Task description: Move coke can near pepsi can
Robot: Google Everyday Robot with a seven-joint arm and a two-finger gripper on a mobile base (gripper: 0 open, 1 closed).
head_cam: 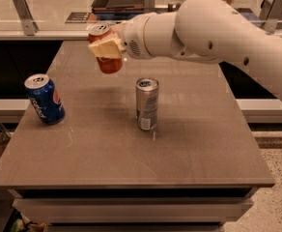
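The coke can, red-orange with a silver top, is held slightly tilted above the far left part of the table, clamped at its middle by the gripper. The pepsi can, blue with white lettering and a silver top, is stood upright near the left edge, well apart from it.

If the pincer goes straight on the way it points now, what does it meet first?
Probably nothing: the pincer, shut on the coke can above the table, points to the picture's left, and that line seems to pass behind the pepsi can. Depth is unclear.
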